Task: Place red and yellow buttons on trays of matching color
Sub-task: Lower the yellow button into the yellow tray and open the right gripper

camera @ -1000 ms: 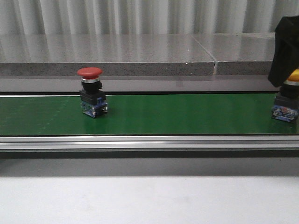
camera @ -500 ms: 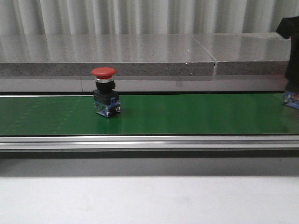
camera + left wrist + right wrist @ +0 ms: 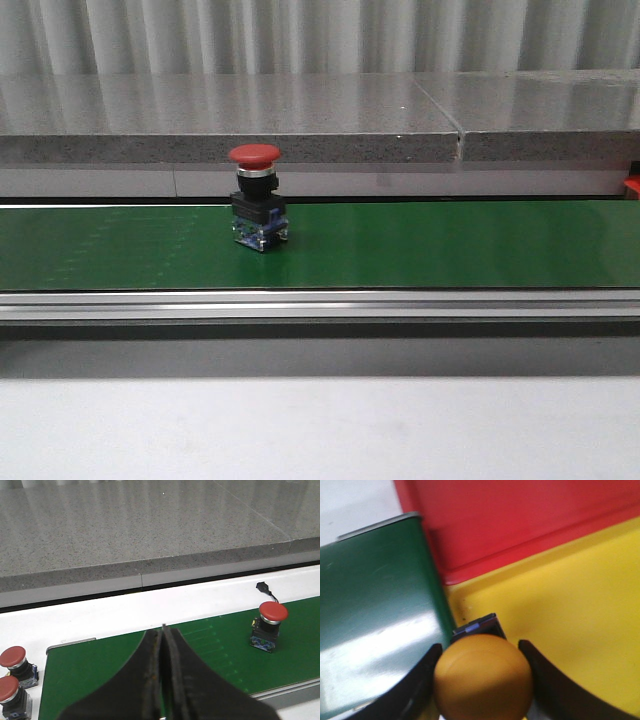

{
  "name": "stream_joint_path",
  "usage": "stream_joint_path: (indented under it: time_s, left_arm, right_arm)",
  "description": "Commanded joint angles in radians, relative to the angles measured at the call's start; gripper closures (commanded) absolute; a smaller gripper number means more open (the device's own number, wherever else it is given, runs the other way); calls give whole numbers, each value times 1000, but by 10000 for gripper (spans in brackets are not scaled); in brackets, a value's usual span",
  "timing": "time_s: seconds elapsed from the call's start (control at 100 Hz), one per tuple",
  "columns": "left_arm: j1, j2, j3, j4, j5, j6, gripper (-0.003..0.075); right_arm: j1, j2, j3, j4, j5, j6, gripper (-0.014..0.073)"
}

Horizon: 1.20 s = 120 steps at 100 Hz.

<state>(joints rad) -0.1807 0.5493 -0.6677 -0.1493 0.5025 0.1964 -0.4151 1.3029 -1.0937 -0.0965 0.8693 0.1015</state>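
The green belt (image 3: 420, 245) is my landmark: it runs across the pale surface (image 3: 320, 430), and at its end sit the red tray (image 3: 520, 525) and, beside that, the yellow tray (image 3: 570, 610). I judge I am mid-delivery with the yellow button: my right gripper (image 3: 482, 677) is clamped on the yellow button (image 3: 482, 677), one finger on each side of its cap, and it hangs right at the belt's end, over the near edge of the yellow tray. The next move, I think, calls for carrying it a little further past the belt's edge, clear of the red tray's rim, lowering it and letting go. A red button (image 3: 258, 198) stands upright on the belt, about midway along it, waiting its turn for the red tray. My left gripper (image 3: 162, 635) is pressed closed with nothing in it, above the belt's other end; two more red buttons (image 3: 15, 677) stand just off that end. Nothing blocks the yellow tray.
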Motion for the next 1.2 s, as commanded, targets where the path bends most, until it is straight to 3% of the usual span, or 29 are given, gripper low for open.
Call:
stream_joint_path:
  time_s: [0.0,0.16,0.57,1.03,1.11,1.19]
  left_arm:
    - [-8,0,-27,-17,-75,-7,741]
    - [-8,0,-27,-17,-75,-7,741]
    - [-8,0,-27,-17,-75,-7,741]
    - [-8,0,-27,-17,-75,-7,741]
    - [-8,0,-27,-17,-75,-7,741]
    - [-8,0,-27,-17,-75,-7,741]
  right_arm:
    - [-63,-6,-8,-15,-77,29,444]
    - [-122,47,30,-11,-147,53,444]
    - [-123,236,51,2,-266,53,444]
    - [-123,314,52,12,-231,53,444]
    - [-123,320,52,16,-208,53,424]
    - [-123,320,52,16,-198,53,317]
